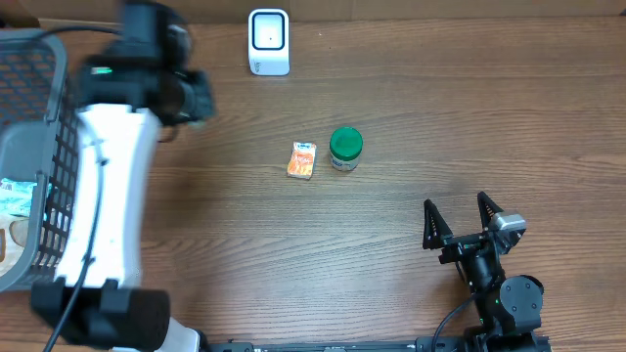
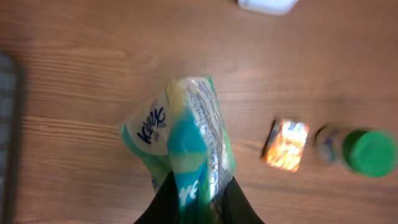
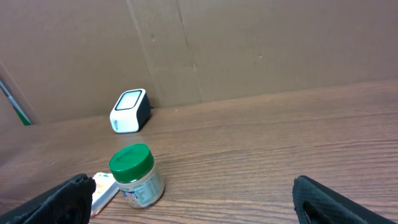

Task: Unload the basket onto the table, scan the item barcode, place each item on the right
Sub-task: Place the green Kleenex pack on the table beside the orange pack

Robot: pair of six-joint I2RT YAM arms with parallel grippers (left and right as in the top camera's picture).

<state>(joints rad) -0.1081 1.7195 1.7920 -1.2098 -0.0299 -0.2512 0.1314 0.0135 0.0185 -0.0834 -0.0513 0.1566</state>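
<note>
Item under task: 1 Kleenex tissue pack (image 2: 186, 143), white, teal and green wrapper. In the left wrist view it sits pinched between the 2 fingers of the left gripper (image 2: 199, 200), jaws pressed onto its lower end, with the rest of the pack projecting beyond the fingertips. In the overhead view this gripper is blurred and the pack cannot be made out.

Scanner (image 1: 269, 41): upright at the table's (image 1: 411, 98) far edge, well apart from the left gripper, to its right.

Right gripper (image 1: 458, 217): jaws spread wide, holding nothing, near the front edge.

Other items: 1 green-lidded jar (image 1: 345, 149) just beside 1 orange packet (image 1: 302, 159), mid-table. 1 grey basket (image 1: 39, 117) at the left edge.
</note>
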